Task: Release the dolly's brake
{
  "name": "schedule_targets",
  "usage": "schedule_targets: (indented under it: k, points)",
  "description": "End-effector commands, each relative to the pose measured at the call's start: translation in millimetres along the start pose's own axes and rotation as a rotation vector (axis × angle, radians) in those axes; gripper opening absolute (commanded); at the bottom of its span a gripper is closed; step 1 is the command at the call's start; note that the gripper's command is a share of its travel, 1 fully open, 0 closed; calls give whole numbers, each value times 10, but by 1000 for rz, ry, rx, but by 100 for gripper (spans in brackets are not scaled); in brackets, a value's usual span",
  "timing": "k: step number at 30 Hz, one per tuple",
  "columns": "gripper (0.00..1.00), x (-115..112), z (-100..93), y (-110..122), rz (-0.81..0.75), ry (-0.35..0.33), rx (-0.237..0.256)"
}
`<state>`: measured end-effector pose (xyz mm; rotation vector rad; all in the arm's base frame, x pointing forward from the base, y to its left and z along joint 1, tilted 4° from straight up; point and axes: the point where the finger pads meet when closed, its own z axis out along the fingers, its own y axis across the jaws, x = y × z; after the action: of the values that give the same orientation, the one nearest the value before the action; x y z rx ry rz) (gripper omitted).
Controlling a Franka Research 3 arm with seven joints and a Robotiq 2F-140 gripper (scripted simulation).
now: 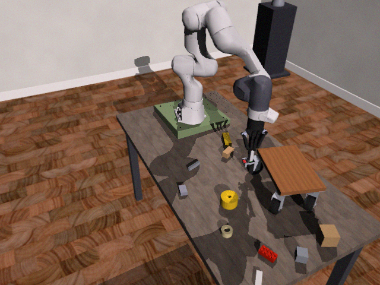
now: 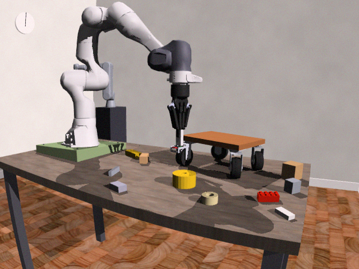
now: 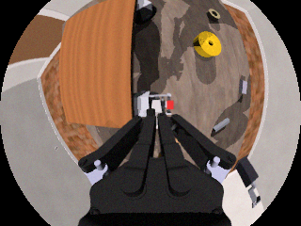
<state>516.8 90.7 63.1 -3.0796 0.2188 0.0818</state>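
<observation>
The dolly [image 1: 290, 169] has an orange-brown wooden deck and black caster wheels, and stands on the table. It also shows in the exterior view [image 2: 224, 139] and in the wrist view [image 3: 97, 66]. Its near-left caster [image 2: 183, 156] carries a small brake pedal [image 2: 177, 148] [image 1: 244, 160] with a red end pointing away from the dolly. My gripper [image 2: 180, 142] [image 3: 156, 105] is shut and points straight down, its fingertips well above the pedal beside the deck's corner. It holds a white bar, pointing down.
On the table are a yellow cylinder [image 2: 184, 179], a tan ring [image 2: 209, 198], a red studded brick [image 2: 268, 196], grey blocks [image 2: 292, 185], a tan cube [image 2: 293, 169], a white bar [image 2: 284, 213], a yellow bar [image 1: 227, 138], and the green robot base plate [image 1: 192, 117].
</observation>
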Motion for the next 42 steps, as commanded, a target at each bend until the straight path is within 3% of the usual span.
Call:
schedule_targets:
  k: [1, 13, 25, 42]
  points:
    - [0, 0, 9, 3, 4, 2, -1]
    - [0, 0, -204, 2, 4, 2, -1]
    - [0, -1, -680, 2, 4, 2, -1]
    - [0, -1, -725, 2, 4, 2, -1]
